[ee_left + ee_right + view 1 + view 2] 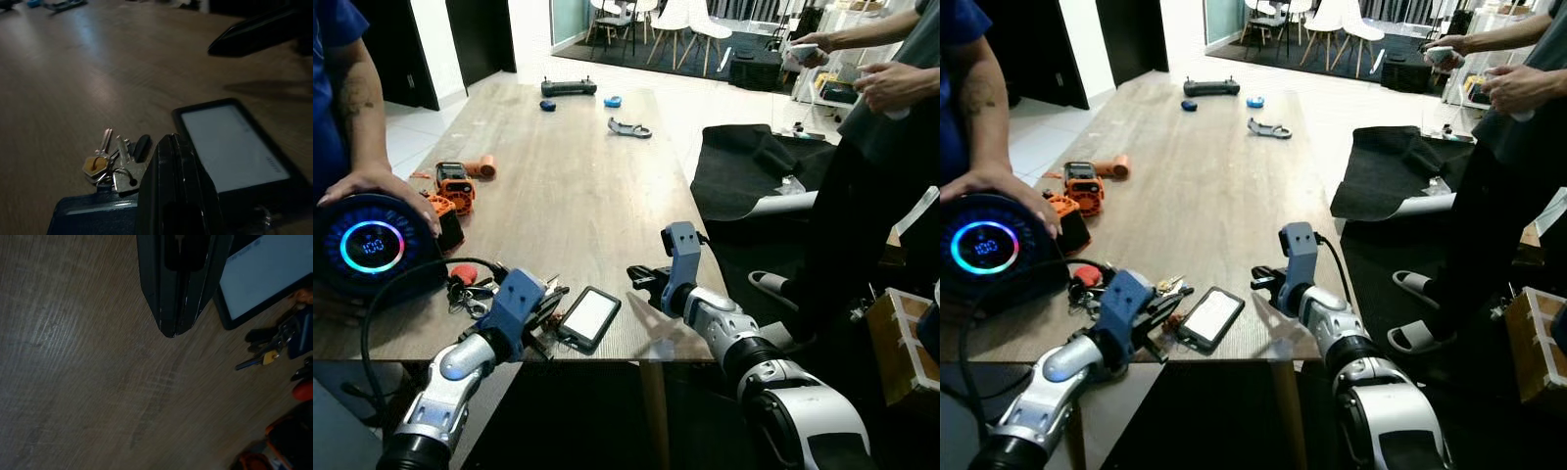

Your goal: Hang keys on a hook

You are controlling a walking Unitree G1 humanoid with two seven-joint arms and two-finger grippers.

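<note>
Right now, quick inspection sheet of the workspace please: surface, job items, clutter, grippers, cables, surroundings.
Surface: wooden table, near edge by the robot.
Job's things: keys flat on the table beside the phone; hook: nothing seen.
Clutter: orange tools, black controller, round lit device under a person's hand.
Grippers: left gripper shut, at the keys, empty; right gripper shut, over bare table right of the phone.
Cables: black cable looping from the left gripper.
Surroundings: second person standing on the right, white chairs beyond.

wooden table [578,186] with keys [115,161], phone [589,316]
</note>
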